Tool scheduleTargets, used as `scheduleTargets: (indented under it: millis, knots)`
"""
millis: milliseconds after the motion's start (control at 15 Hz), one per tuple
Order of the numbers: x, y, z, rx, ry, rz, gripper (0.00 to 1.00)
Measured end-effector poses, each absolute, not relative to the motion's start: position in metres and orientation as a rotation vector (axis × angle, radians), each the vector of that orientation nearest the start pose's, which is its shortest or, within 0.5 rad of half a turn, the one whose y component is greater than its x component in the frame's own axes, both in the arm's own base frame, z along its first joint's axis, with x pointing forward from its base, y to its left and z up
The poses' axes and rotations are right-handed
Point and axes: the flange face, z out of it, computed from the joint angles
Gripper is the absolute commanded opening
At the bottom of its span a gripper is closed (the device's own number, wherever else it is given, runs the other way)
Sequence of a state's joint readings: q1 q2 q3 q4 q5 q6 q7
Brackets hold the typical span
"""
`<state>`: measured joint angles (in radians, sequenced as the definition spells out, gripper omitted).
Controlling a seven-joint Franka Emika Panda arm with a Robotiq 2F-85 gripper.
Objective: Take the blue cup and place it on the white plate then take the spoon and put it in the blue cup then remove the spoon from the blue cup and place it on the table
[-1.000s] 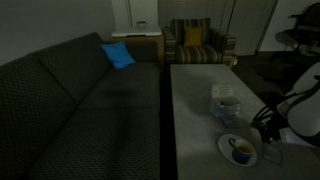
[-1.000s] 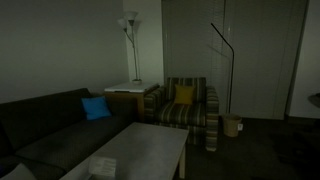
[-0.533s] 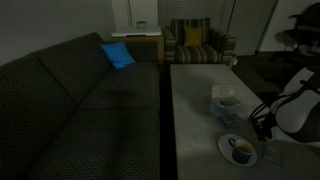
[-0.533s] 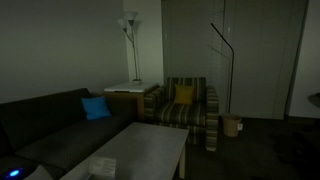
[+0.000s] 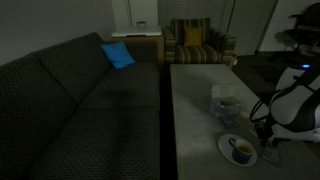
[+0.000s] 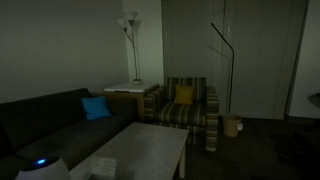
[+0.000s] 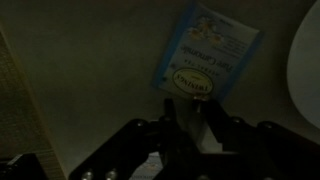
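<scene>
Dim room, little contrast. On the table (image 5: 195, 100), close to the corner nearest the camera on the arm's side in an exterior view: the white plate (image 5: 226, 146), flat on the grey top. Upright on that plate, within its rim, the blue cup (image 5: 241, 152) with its paler inside showing. Further back along the same long edge, a pale printed box (image 5: 225, 103), near the plate but apart from it.

Leaning in over that edge, the arm (image 5: 290, 100), white with dark joints. Gripper (image 7: 196, 115) above the grey top, beside the plate. In the wrist view, pointing towards a flat tea sachet, with the plate's rim curving in at the right side of the picture. Dark fingers (image 7: 217, 120) visible side by side, with something pale between them. Too murky to name, so though the jaws are partly spread, cannot tell whether they are pinching anything. Spoon not to be picked out in this light.

Along the table's other long edge, a dark patterned sofa (image 5: 80, 110) with a blue cushion (image 5: 117, 55) at its far end. Beyond the table's far short edge, a striped armchair (image 5: 197, 45). Beside it, in an exterior view, a floor lamp (image 6: 130, 25).
</scene>
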<state>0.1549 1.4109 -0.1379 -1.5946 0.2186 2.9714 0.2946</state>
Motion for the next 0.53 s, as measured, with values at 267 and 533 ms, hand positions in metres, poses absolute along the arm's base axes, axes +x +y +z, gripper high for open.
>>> scheduleTargets:
  millis: [267, 533]
  knots:
    - [0.55, -0.005, -0.173, -3.196, 0.589, 0.034, 0.98]
    - [0.546, 0.011, -0.173, -3.237, 0.564, 0.027, 1.0]
